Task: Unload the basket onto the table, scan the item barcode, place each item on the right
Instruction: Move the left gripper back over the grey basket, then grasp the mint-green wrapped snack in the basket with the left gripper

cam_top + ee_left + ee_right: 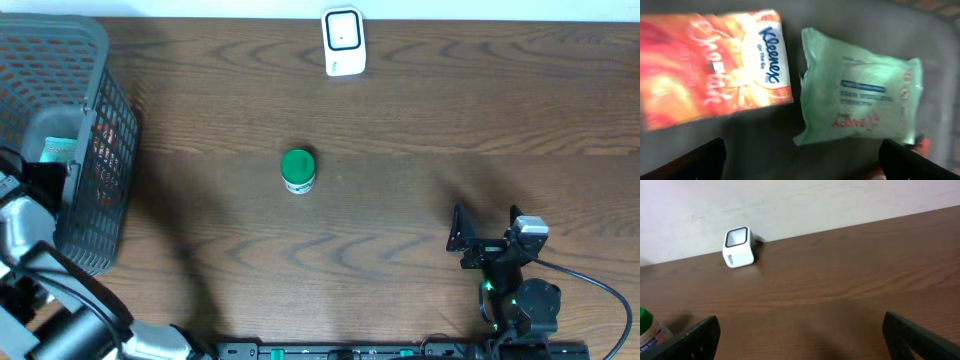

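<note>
A white barcode scanner (343, 42) stands at the table's far edge, also in the right wrist view as a small white box (738, 246). A green-lidded jar (298, 170) stands mid-table; its edge shows at the lower left (647, 327). My left gripper (802, 160) hangs open inside the grey basket (100, 60), just above an orange Kleenex pack (715, 70) and a pale green wipes pack (860, 95), touching neither. My right gripper (487, 222) is open over bare table at the front right, with nothing between its fingers (802, 335).
The basket fills the table's left end, and the left arm reaches into it from the front-left corner. A pale wall runs behind the scanner. A black cable (590, 280) trails from the right gripper's wrist camera.
</note>
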### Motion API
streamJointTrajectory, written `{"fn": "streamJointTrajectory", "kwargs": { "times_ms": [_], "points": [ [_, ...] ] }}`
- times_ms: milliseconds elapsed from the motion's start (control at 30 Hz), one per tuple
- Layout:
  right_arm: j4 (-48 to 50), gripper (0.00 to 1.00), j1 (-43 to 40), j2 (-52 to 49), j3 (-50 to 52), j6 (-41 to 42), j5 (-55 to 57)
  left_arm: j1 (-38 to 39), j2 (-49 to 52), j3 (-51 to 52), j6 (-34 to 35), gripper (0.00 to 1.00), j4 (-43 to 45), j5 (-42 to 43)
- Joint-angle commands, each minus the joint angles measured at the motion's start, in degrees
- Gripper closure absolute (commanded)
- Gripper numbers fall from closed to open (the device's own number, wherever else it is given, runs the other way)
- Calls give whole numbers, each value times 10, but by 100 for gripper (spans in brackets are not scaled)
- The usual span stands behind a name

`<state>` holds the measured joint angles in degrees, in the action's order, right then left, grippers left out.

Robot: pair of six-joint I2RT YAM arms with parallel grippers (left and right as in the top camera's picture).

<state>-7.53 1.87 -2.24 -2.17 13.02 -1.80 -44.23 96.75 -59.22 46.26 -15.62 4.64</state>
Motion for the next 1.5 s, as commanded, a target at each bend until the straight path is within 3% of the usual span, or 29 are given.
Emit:
{"fn": "streamJointTrajectory", "kwargs": {
  "times_ms": [0,667,767,833,967,1167,1467],
  "points": [
    [0,1,5,0,3,2,-2,-1,46,-9,-12,2,20,37],
    [0,1,5,-2,3,2,-2,-1,187,-9,-18,1,86,121],
    [0,1,5,-2,3,2,-2,-1,198,-9,-35,30,66,130],
    [0,1,5,-2,3,2,-2,-1,198,-9,-55,56,49,129],
    [0,1,5,-2,3,2,-2,-4,195,-9,-84,92,25,129],
    [0,1,5,-2,3,2,-2,-26,140,-28,-99,93,-11,152],
    [0,1,5,-2,3,2,-2,-62,-93,-50,-101,93,-32,181]
  ]
}}
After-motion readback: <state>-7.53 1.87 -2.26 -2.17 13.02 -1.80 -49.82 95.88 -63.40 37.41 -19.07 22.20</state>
